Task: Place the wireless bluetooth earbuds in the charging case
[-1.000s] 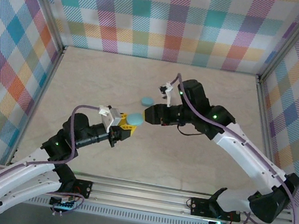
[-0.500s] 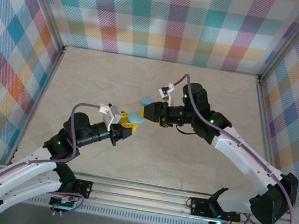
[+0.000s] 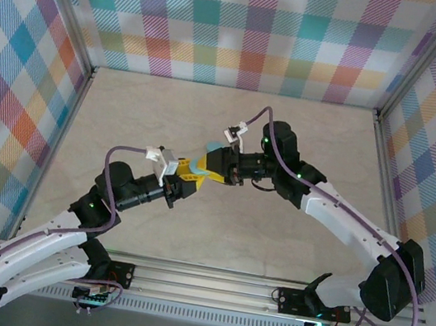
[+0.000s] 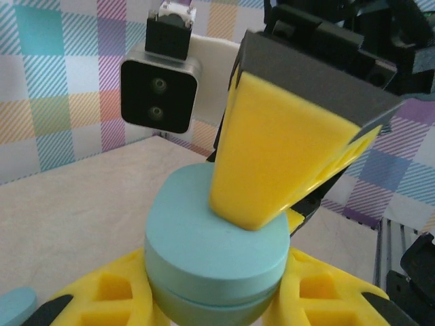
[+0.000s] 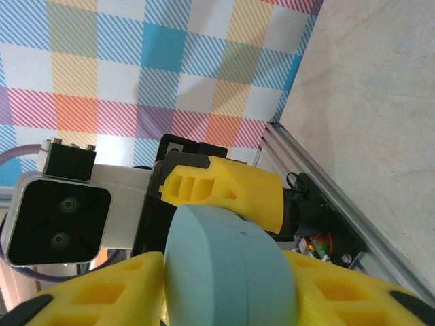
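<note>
Left gripper (image 4: 214, 299): jaws pinching charging case (image 4: 204, 234), a round light-blue puck seated between yellow fingers (image 4: 95, 292), lid seam shut. Right gripper (image 5: 228, 295): its fingers flank same case on either side, one right finger (image 4: 279, 156) pressing on case top. Clamped or merely touching, cannot tell. Grippers meet tip to tip over table (image 3: 150, 118), case between them. Second light-blue round piece (image 4: 15, 303) lies on table, beyond and slightly right of left jaws. Right wrist camera (image 4: 160, 85) sits beyond case, facing left jaws. Plaid walls (image 3: 249, 26) behind.
</note>
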Controlling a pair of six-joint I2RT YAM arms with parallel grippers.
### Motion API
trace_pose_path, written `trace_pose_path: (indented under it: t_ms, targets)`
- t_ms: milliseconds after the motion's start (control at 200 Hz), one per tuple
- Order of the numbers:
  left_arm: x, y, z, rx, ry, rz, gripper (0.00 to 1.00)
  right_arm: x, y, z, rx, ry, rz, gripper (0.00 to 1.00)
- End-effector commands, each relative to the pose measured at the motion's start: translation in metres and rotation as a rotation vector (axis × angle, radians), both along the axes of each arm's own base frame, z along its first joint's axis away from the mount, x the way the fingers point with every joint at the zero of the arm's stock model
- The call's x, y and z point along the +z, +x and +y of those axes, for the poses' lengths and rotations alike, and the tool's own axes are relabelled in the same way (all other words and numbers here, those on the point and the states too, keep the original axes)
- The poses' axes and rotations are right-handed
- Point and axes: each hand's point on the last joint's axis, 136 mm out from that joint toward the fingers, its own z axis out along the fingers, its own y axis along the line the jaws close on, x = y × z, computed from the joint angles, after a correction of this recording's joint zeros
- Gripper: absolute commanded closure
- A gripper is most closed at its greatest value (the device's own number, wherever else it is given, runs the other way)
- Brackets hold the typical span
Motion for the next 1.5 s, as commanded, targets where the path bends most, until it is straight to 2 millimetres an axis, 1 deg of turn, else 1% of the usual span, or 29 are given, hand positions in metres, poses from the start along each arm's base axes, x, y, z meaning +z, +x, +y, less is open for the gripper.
trace_pose_path:
  t_ms: [0,85,135,200,260,305,410,480,535,650,715,835,995,1115,1220,1300,1405,1495]
  targets:
    - [0.023,-0.002,0.001,0.004,-0.047,-0.043,1.0,0.013,-0.006,0.004,0.045,0.055,-0.02,0.63]
    - [0.019,0.0,0.003,0.02,-0.031,-0.028,1.0,0.013,-0.005,0.006,0.052,0.058,-0.014,0.67]
    - [0.016,0.0,0.004,0.025,-0.022,-0.02,0.94,0.012,-0.004,0.006,0.051,0.056,-0.008,0.69]
    - [0.013,0.0,0.005,0.031,-0.011,-0.013,0.74,0.01,-0.001,0.007,0.042,0.052,-0.005,0.7]
    - [0.011,0.001,0.008,0.045,-0.002,-0.007,0.53,0.008,0.005,0.005,0.024,0.046,0.002,0.71]
    - [0.009,0.002,0.011,0.066,0.01,0.002,0.41,0.005,0.012,0.002,-0.002,0.035,0.011,0.72]
    - [0.003,0.006,0.022,0.127,0.056,0.031,0.25,-0.008,0.035,-0.013,-0.083,0.002,0.021,0.73]
    - [-0.004,0.006,0.03,0.163,0.083,0.044,0.1,-0.023,0.057,-0.027,-0.145,-0.03,0.052,0.74]
    - [-0.009,0.007,0.036,0.195,0.093,0.049,0.0,-0.031,0.073,-0.038,-0.179,-0.037,0.062,0.74]
    - [-0.016,0.009,0.048,0.252,0.113,0.058,0.0,-0.05,0.105,-0.065,-0.245,-0.09,0.047,0.74]
    - [-0.02,0.011,0.055,0.286,0.134,0.072,0.0,-0.065,0.123,-0.082,-0.283,-0.141,0.032,0.73]
    - [-0.027,0.013,0.061,0.32,0.174,0.101,0.0,-0.1,0.153,-0.111,-0.343,-0.222,0.032,0.71]
    - [-0.037,0.017,0.063,0.346,0.191,0.132,0.0,-0.154,0.194,-0.153,-0.411,-0.291,0.093,0.72]
    - [-0.039,0.018,0.063,0.348,0.194,0.151,0.0,-0.185,0.224,-0.181,-0.465,-0.317,0.135,0.73]
    - [-0.04,0.018,0.061,0.346,0.202,0.162,0.0,-0.207,0.244,-0.197,-0.486,-0.364,0.149,0.73]
    - [-0.04,0.019,0.061,0.345,0.204,0.167,0.0,-0.223,0.254,-0.205,-0.491,-0.419,0.154,0.73]
    - [-0.042,0.02,0.06,0.346,0.206,0.175,0.0,-0.242,0.263,-0.211,-0.491,-0.473,0.17,0.73]
    - [-0.044,0.02,0.059,0.34,0.212,0.183,0.0,-0.253,0.268,-0.214,-0.496,-0.505,0.176,0.73]
